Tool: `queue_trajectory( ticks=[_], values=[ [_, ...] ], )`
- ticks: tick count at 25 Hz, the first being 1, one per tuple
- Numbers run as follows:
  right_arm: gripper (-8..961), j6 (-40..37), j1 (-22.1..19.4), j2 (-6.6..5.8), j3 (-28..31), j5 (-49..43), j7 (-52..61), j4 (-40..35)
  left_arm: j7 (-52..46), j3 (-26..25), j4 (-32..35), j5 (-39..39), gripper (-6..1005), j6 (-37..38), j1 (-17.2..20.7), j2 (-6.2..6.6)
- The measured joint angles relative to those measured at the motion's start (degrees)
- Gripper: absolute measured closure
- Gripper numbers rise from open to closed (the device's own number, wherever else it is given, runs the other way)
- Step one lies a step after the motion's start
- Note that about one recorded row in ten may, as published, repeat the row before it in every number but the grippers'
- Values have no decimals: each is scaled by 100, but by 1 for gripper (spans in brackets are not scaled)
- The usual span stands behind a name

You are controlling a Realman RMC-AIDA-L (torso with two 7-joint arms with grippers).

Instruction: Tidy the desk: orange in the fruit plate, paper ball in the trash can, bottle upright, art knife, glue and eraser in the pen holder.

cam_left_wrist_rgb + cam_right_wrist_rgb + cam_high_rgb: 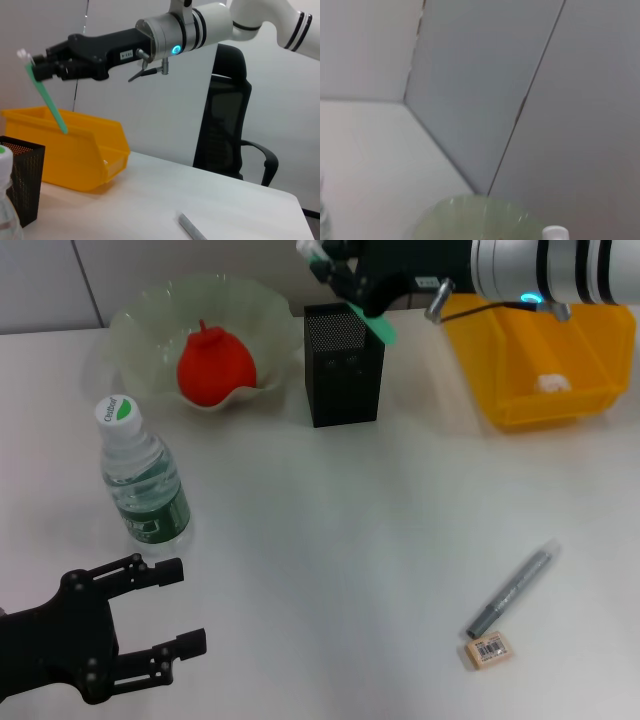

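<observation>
Right claw holds a green art knife over the pen holder

The art knife (362,308), green with a white end, hangs tilted in the pinch of the right claw (345,285) just above the black mesh pen holder (343,365) at the worktop's far edge. The orange (214,367) sits in the fruit plate (135,325); a white wad, probably the paper ball (549,383), lies in the trash can (545,405). The bottle (143,480) stands upright. The eraser (490,650) and a grey stick (512,590) lie toward the near right corner. The left claw (170,610) rests spread at the near left corner.

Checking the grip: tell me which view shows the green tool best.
The left wrist view: the green tool hangs side-on, clamped in the right gripper. The head view shows it partly hidden above the pen holder. The right wrist view misses it.
</observation>
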Motion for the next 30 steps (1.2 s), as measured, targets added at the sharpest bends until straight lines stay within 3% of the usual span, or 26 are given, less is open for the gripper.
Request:
queue_trajectory(
  ticks=[10, 13, 14, 19, 30],
  values=[
    [733, 880, 111, 1, -6, 1544, -1196, 1052, -4, 8, -32, 12, 215, -61, -45, 0],
    [728, 1074, 179, 11, -44, 2422, -2022, 1583, -4, 22, -35, 21, 215, -105, -81, 0],
    [726, 1100, 239, 12, -36, 3161, -2684, 1940, -4, 24, -42, 30, 215, -120, -99, 0],
    [717, 1090, 386, 7, 5, 4435, -3869, 2631, -13, 29, -58, 35, 215, -139, -154, 0],
    [698, 774, 827, 6, 60, 6225, -5764, 4146, -20, 29, -128, 36, 214, -205, -208, -1]
  ],
)
